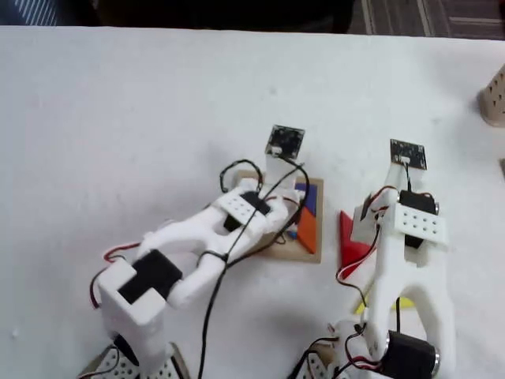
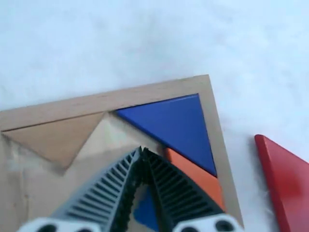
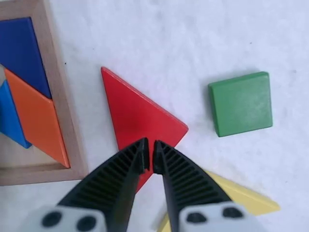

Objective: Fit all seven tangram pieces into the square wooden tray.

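— What's underneath it all?
— A white table (image 1: 118, 103).
— And at its right edge?
— A tan block (image 1: 495, 99) dotted with holes, possibly a peg stand; it's cut off.
— Beyond the table?
— Grey plank floor (image 1: 430, 16).

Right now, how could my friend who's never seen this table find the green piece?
Find the wooden tray on the white table, then the red triangle just outside it. Past that triangle, away from the tray, lies the green piece. It's a green square; its neighbours are a red triangle and a yellow piece.
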Controlling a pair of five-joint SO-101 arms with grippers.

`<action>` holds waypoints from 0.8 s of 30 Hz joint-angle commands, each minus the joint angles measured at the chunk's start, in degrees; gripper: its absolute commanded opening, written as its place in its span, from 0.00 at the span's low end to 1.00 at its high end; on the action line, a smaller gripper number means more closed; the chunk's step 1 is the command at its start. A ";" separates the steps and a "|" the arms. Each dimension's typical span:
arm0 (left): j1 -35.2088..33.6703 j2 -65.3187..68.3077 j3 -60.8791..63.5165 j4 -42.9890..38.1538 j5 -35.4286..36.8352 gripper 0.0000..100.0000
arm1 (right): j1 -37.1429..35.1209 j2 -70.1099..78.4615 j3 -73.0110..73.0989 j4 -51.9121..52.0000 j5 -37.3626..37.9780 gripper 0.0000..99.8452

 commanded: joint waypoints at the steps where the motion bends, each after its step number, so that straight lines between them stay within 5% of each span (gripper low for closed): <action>1: 0.48 -0.48 -2.99 -0.88 0.53 0.02 | 0.48 -2.15 -0.35 -0.84 0.53 0.02; 15: 0.66 -25.27 11.87 8.00 0.53 0.02 | 0.48 -2.07 -0.26 -0.84 0.44 0.02; 24: 8.48 -18.86 12.31 14.07 0.53 0.02 | 0.40 -2.07 0.79 -2.68 0.44 0.02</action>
